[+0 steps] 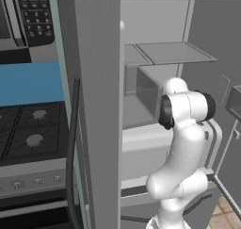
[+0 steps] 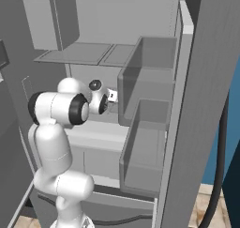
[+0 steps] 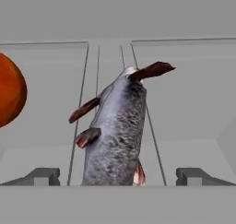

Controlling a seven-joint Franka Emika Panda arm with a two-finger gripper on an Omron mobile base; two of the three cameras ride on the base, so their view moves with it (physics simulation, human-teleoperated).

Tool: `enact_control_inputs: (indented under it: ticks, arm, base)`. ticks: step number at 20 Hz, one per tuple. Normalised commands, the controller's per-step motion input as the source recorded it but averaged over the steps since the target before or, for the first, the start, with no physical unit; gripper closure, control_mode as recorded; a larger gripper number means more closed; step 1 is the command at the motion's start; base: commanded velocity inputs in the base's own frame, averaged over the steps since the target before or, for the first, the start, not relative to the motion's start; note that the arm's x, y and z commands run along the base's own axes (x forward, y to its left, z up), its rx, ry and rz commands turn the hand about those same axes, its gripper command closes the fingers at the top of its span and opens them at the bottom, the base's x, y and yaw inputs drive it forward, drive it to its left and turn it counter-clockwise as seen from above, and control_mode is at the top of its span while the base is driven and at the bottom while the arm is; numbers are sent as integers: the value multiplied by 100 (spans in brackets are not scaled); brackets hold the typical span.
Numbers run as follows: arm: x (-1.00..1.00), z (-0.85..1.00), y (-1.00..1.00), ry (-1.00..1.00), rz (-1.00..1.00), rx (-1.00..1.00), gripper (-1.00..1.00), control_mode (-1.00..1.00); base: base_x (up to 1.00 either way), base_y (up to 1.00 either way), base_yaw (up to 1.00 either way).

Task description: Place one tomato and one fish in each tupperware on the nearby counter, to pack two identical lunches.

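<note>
The end effector (image 3: 118,174) is spread wide, its fingertips (image 3: 44,176) flanking the fish (image 3: 115,135) without touching it. A tomato (image 3: 10,96) is seen at the left.

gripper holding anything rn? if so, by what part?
Nothing held. The gripper is open, its fingertips standing wide to either side of the fish and not touching it. A tomato sits off to one side.
</note>
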Motion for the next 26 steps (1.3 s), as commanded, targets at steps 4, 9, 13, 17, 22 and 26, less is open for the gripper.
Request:
enact_control_inputs:
  ticks: [4, 9, 13, 17, 22, 26]
  arm:
    - [30, -17, 0, 1, 0, 0, -100, -100]
    - [22, -19, 0, 1, 0, 0, -100, -100]
    - [1, -46, 0, 7, -1, 0, 100, -100]
    - [-4, -58, 0, 12, -4, 0, 100, -100]
    - [-41, -79, 0, 12, -7, -2, 100, -100]
    - [-81, -82, 1, 1, -7, -3, 100, -100]
  base:
    - [0, 0, 0]
    - [0, 0, 0]
    - [0, 0, 0]
    - [0, 0, 0]
    - [0, 0, 0]
    - [0, 0, 0]
